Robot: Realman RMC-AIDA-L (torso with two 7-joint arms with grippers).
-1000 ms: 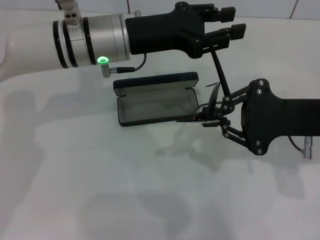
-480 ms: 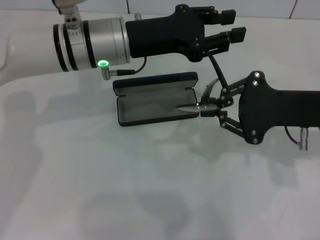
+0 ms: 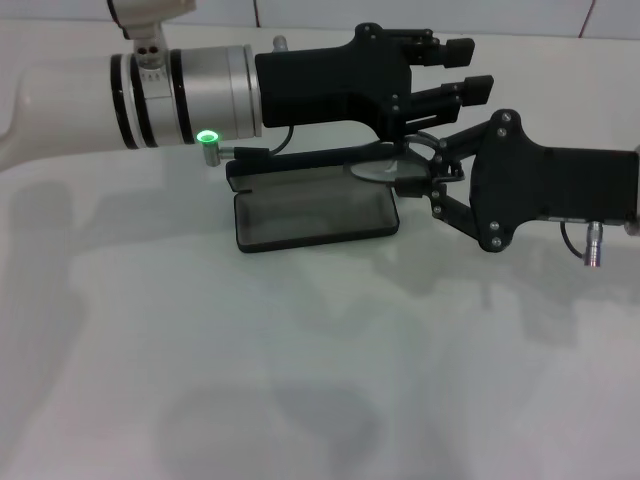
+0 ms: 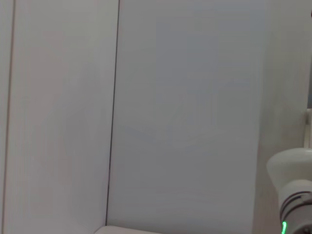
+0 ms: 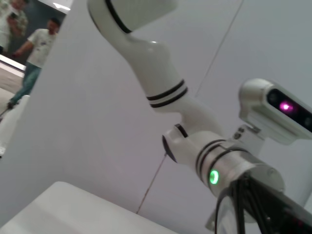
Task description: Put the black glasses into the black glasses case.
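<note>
The black glasses case [image 3: 312, 214] lies open on the white table in the head view, grey lining up, its lid [image 3: 300, 163] standing at the back. My right gripper [image 3: 418, 172] comes in from the right and is shut on the black glasses [image 3: 378, 170], holding them well above the case's far right end. One lens shows; the rest of the frame is partly hidden by the fingers. My left gripper [image 3: 462, 68] hovers open and empty above and behind the case's right end, close over the right gripper.
The white table [image 3: 300, 380] stretches wide in front of the case. A tiled wall [image 4: 185, 112] fills the left wrist view. The right wrist view shows my left arm's wrist with its green light [image 5: 213, 177] and its camera [image 5: 275, 109].
My right gripper has carried the glasses from beside the case's right front corner back to above its far right end. The left arm has barely moved.
</note>
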